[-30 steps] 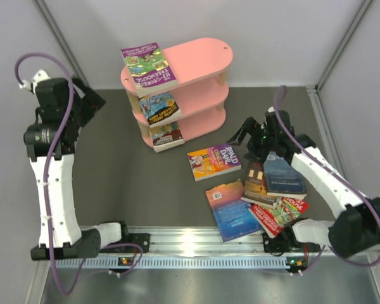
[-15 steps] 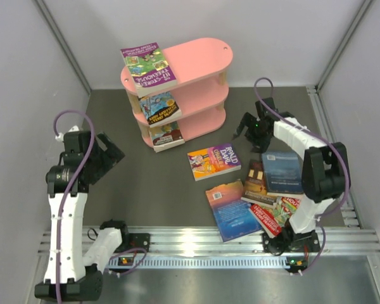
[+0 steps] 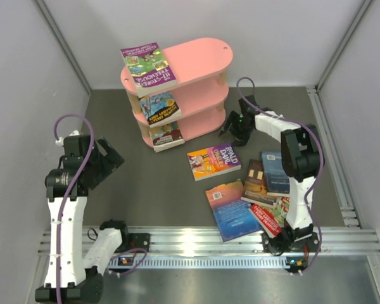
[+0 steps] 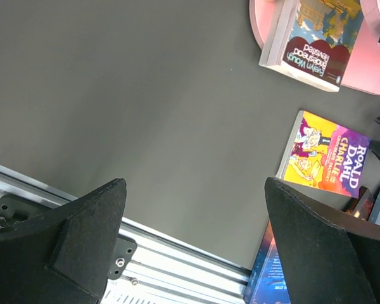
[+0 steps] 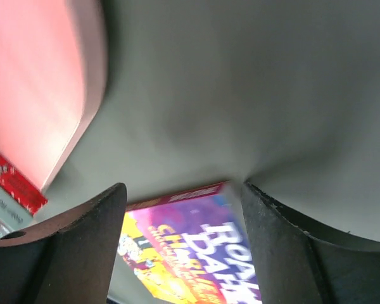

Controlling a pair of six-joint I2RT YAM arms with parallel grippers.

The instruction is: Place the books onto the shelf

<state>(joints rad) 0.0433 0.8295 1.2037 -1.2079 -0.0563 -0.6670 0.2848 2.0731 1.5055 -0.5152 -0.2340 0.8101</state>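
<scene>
Now: my right gripper [image 3: 234,132] hangs just in front of the pink three-tier oval shelf [image 3: 196,60], jaws spread and empty over the far edge of the purple-and-yellow Roald Dahl paperback [image 3: 213,162] lying flat there, lined up, I judge, to pinch that edge. At one end of the shelf three paperbacks [image 3: 149,65] sit one per tier; the loose heap of books [image 3: 266,190] lies front-right of it. My left gripper [image 3: 107,159], jaws wide on nothing, is parked well left of the shelf.

Spread gripper [image 5: 182,189] fingers frame a purple-yellow book [image 5: 196,247] on the grey table [image 5: 240,95], pink shelf [image 5: 38,82] blurred at left
</scene>
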